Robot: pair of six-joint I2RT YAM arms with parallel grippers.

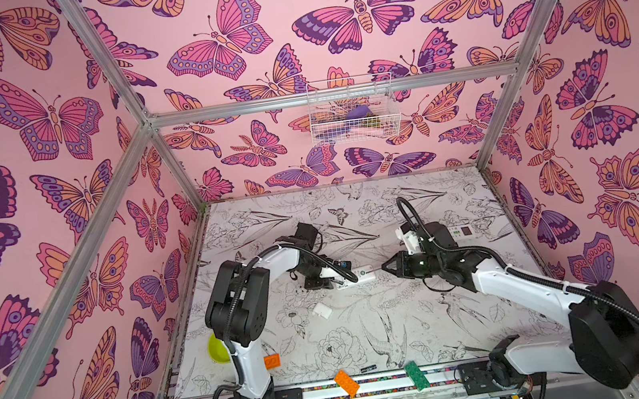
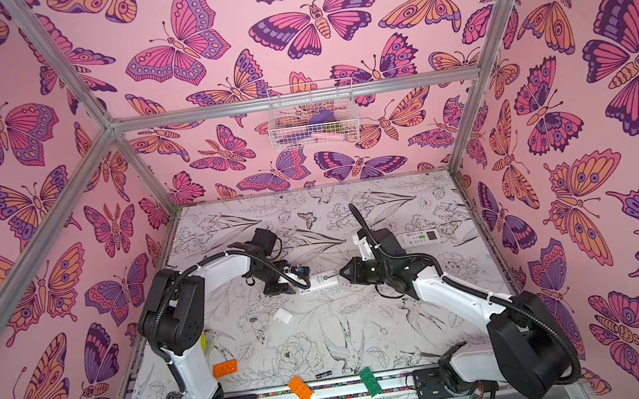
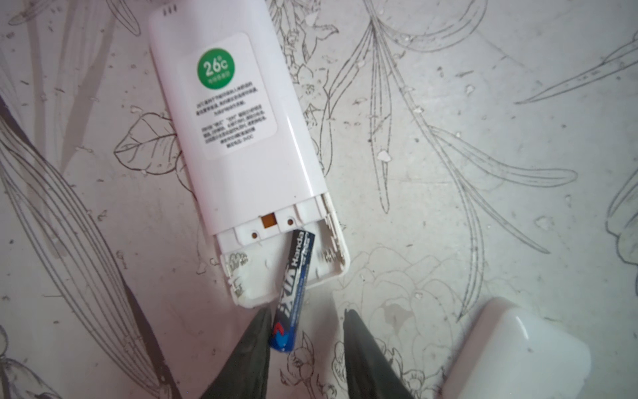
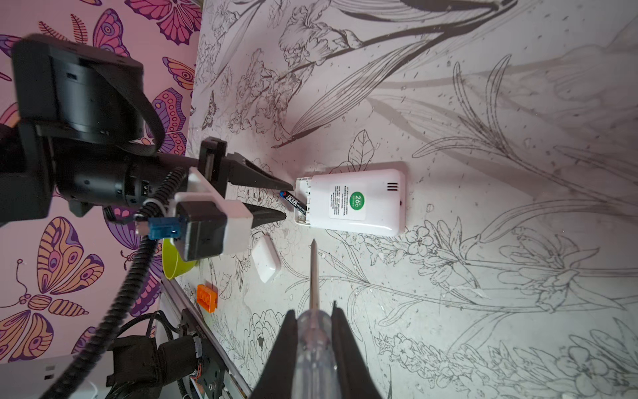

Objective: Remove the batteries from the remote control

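Observation:
A white remote control (image 3: 241,138) lies back-up on the table, its battery compartment uncovered. One black-and-blue battery (image 3: 293,290) sits askew, one end in the compartment and the other sticking out past the remote's end. My left gripper (image 3: 307,311) straddles that outer end; one finger (image 3: 262,331) touches the battery while a gap separates it from the opposite finger, so it is open. In both top views the left gripper (image 1: 339,282) (image 2: 298,289) meets the remote (image 1: 361,274) (image 2: 320,282). My right gripper (image 4: 313,311) is shut on a clear-handled metal tool (image 4: 313,276), its tip just short of the remote (image 4: 355,202).
The small white cover (image 1: 322,310) (image 3: 518,349) lies loose near the left gripper. A second remote (image 1: 460,231) rests behind the right arm. A green bowl (image 1: 216,348), orange bricks (image 1: 272,360) (image 1: 347,382) and a green brick (image 1: 416,375) sit along the front edge.

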